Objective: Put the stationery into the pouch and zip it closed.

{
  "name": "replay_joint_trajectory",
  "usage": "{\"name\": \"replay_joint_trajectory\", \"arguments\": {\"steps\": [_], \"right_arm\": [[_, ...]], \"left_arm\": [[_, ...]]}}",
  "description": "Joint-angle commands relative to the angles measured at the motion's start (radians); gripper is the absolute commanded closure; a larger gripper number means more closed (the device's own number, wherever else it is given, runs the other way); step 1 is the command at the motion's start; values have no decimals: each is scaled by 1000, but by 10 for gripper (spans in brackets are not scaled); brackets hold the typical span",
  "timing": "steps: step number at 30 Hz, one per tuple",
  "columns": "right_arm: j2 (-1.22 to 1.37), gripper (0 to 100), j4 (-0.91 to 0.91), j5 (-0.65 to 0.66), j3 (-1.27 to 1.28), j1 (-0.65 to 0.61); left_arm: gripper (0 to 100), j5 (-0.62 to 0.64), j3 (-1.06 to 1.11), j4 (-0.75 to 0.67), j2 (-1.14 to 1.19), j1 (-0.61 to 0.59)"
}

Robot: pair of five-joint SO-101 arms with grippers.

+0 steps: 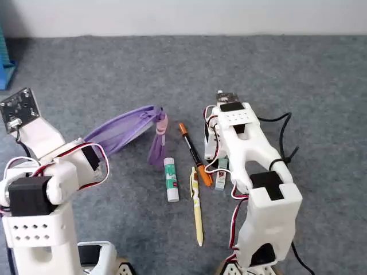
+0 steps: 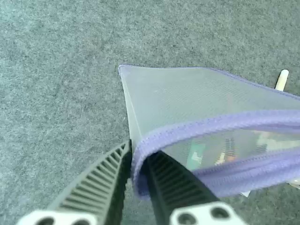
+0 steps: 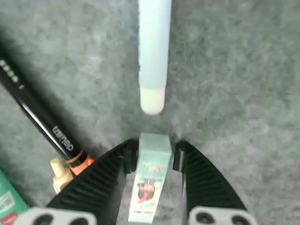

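Note:
A translucent pouch [image 1: 123, 129] with purple trim is held up off the grey carpet, and my left gripper [image 2: 136, 152] is shut on its purple edge [image 2: 197, 126] at one corner. A purple strap [image 1: 157, 146] hangs from its far end. On the carpet lie a green and white glue stick [image 1: 171, 179], a black pen with an orange end [image 1: 194, 153] and a yellow pen [image 1: 196, 207]. My right gripper [image 3: 152, 147] is down at the carpet, shut on a small pale green eraser [image 3: 150, 180]. A pale blue tube [image 3: 153, 56] lies just beyond it.
The right arm [image 1: 252, 166] stands over the stationery's right side and hides part of it from above. A blue object [image 1: 4, 63] sits at the far left edge. A pale wall [image 1: 183, 17] runs along the back.

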Motion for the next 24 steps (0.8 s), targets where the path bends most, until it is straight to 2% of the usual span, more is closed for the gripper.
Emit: {"name": "replay_joint_trajectory", "arguments": {"steps": [1, 4, 6, 12, 24], "right_arm": [[15, 877, -25, 23, -9, -4], [-12, 998, 7, 74, -9, 7], [-59, 970, 58, 91, -9, 18], [-297, 991, 182, 129, -5, 16], [-935, 991, 412, 256, -9, -12]], "left_arm": [[988, 12, -30, 11, 25, -6], [988, 12, -30, 14, 25, -6], [988, 12, -30, 15, 25, -6], [988, 14, -30, 11, 28, 0], [988, 48, -33, -20, 29, 2]]}}
